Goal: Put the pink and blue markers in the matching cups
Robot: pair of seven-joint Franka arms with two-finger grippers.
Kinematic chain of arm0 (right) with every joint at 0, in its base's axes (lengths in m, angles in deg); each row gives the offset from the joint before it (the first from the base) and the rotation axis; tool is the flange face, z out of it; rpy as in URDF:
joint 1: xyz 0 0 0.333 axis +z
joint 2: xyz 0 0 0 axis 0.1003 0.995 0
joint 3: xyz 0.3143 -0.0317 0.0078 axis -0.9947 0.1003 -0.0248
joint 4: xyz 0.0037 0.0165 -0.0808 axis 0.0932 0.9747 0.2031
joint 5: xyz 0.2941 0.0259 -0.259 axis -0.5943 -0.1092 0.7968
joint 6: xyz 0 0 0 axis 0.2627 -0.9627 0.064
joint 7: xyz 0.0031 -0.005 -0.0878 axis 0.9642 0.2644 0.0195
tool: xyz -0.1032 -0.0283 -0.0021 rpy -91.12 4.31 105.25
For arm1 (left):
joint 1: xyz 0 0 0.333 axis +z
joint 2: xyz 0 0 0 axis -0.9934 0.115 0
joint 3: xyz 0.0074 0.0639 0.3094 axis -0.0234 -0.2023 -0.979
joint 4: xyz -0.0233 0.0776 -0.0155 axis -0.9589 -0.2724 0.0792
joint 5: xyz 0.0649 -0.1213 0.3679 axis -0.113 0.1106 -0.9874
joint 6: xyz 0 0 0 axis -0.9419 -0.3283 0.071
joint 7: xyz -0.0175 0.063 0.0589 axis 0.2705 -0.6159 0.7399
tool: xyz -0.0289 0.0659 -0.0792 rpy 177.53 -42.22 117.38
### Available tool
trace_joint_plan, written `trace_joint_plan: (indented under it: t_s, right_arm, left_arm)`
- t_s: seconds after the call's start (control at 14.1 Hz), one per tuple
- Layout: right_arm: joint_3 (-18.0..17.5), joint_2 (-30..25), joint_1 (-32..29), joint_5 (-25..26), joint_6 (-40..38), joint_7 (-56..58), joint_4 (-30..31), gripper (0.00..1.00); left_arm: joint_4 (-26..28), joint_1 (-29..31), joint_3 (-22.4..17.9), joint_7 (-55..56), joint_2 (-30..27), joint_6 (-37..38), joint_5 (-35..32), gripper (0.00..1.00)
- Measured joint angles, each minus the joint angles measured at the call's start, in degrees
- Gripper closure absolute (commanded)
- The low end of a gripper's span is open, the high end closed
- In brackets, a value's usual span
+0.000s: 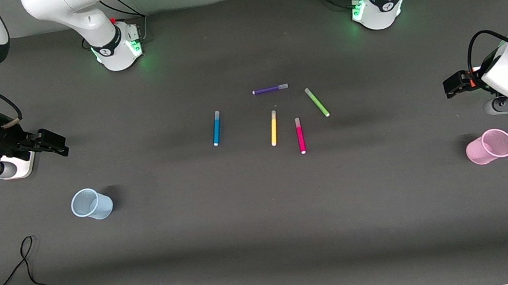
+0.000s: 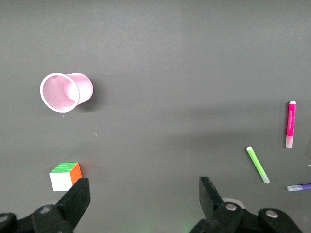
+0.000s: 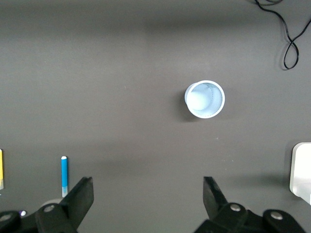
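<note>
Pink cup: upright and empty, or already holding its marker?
Upright and empty. The pink cup shows an open rim with nothing inside; the pink marker lies flat on the table.

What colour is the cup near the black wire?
Pale blue, clearest in the right wrist view.

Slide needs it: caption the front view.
Pink marker and blue marker lie among other pens, cups empty, both grippers open.

The desk (image 1: 266, 239) wears a matt, dark grey covering, cloth-like and even. The pink cup (image 1: 489, 146) and pale blue cup (image 1: 91, 203) are thin translucent plastic, the pink one finely ribbed inside its rim. The pink marker (image 1: 300, 135) and blue marker (image 1: 216, 128) have smooth plastic barrels with frosted pale caps. The arm shells are glossy white plastic; each tool's fingers (image 2: 77, 200) are matt black.
</note>
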Motion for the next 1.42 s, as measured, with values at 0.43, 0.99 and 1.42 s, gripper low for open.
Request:
trace_joint_plan:
  t_s: [0.43,0.99,1.42]
  right_arm:
    - [-0.11,7.77,1.0,-5.28,-4.72,-0.87,-5.76,0.01]
    - [-2.06,23.87,7.62,-12.25,-9.59,-2.55,-17.12,0.01]
    - [-2.26,33.95,15.62,-13.87,-5.48,-6.28,-17.8,0.0]
  left_arm:
    - [0.12,0.0,0.01,-0.02,0.0,-0.07,0.0,0.0]
    - [0.23,-0.31,0.41,-0.06,-0.01,-0.07,0.38,0.0]
    - [0.28,-2.16,4.62,1.88,0.06,-0.15,4.13,0.0]
